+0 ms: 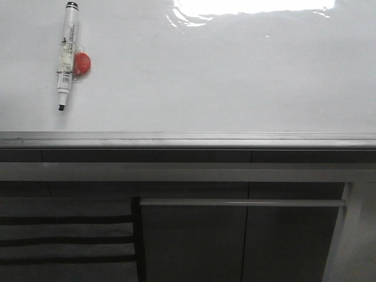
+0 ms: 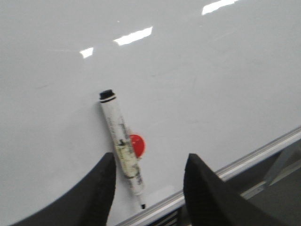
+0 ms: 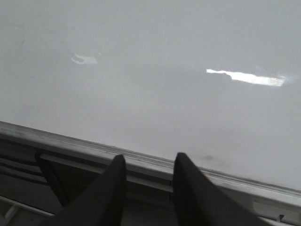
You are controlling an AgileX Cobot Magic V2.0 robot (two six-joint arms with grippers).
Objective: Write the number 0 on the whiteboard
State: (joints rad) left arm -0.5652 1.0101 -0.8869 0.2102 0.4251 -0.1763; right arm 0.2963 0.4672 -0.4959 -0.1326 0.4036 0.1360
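Both grippers' fingers [image 2: 101, 188] are open, empty. At upper left, the marker [image 1: 66, 54] lies uncapped; a crooked grab could smear the whiteboard [image 1: 235, 76].

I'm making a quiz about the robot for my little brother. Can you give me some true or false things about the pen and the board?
1. The marker lies on the whiteboard. True.
2. The left gripper is squeezing the marker. False: its fingers are open and the marker lies beyond them, not gripped.
3. A red round thing sits right beside the marker. True.
4. A big 0 is already drawn on the board. False: no loop shows anywhere on it.
5. The right gripper holds a second marker. False: it is open with nothing in it.
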